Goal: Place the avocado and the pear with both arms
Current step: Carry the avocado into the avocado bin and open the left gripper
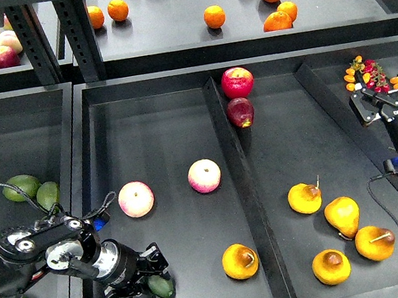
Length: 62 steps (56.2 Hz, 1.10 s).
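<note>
My left gripper (153,277) is low at the front left of the middle tray (159,136), shut on a dark green avocado (161,286) that rests at the tray floor. One yellow-orange pear (240,261) lies in the same compartment, to the right of the avocado. Several more pears (342,217) lie in the right compartment. My right gripper (392,90) is open and empty at the far right, above and right of those pears, next to a bunch of small red and orange fruit (368,75).
Two pink-yellow apples (136,198) (204,175) lie in the left compartment behind my left gripper. Two red apples (237,82) sit by the divider (242,203). More avocados (21,187) lie in the left tray. Oranges (214,16) sit on the upper shelf.
</note>
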Available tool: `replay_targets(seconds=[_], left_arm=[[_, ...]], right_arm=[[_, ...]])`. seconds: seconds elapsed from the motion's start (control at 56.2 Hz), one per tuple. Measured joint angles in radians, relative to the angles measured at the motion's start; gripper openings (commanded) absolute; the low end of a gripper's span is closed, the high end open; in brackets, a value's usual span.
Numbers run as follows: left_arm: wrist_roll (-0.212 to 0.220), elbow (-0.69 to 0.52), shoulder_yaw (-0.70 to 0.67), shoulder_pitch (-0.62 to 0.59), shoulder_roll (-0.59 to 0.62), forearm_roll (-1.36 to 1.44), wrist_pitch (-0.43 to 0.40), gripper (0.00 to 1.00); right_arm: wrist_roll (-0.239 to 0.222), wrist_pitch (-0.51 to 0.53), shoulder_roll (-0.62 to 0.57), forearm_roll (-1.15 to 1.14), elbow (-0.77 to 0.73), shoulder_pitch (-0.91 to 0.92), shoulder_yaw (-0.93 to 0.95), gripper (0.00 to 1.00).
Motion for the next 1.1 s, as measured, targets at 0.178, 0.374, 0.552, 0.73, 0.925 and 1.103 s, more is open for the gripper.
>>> replay_targets(seconds=[0.178, 0.374, 0.552, 0.73, 0.925, 1.103], left_arm=[[0.0, -0.033, 0.005, -0.071, 0.082, -0.038, 0.0, 0.2], [0.0, -0.082, 0.01, -0.129, 0.206, -0.076, 0.0, 0.21], [0.0, -0.108, 0.011, -0.147, 0.321, -0.094, 0.0, 0.21], [0.0, -0.12, 0.011, -0.148, 0.458, -0.105, 0.0, 0.21], [0.0, -0.098, 0.021, -0.127, 0.529, -0.111, 0.0, 0.23], [0.0, -0.034, 0.022, -0.098, 0.535, -0.111, 0.0, 0.24]], right_arm=[[-0.001, 0.01, 0.0, 0.0, -0.002, -0.006, 0.0, 1.0], [-0.003, 0.021, 0.003, 0.0, -0.004, -0.02, -0.001, 1.0], [-0.003, 0.023, 0.006, 0.0, -0.001, -0.023, -0.003, 1.0], [-0.003, 0.023, 0.006, 0.0, 0.003, -0.024, -0.004, 1.0], [-0.003, 0.024, 0.007, 0.0, 0.008, -0.024, -0.004, 1.0], [-0.003, 0.026, 0.007, 0.0, 0.009, -0.024, -0.004, 1.0]])
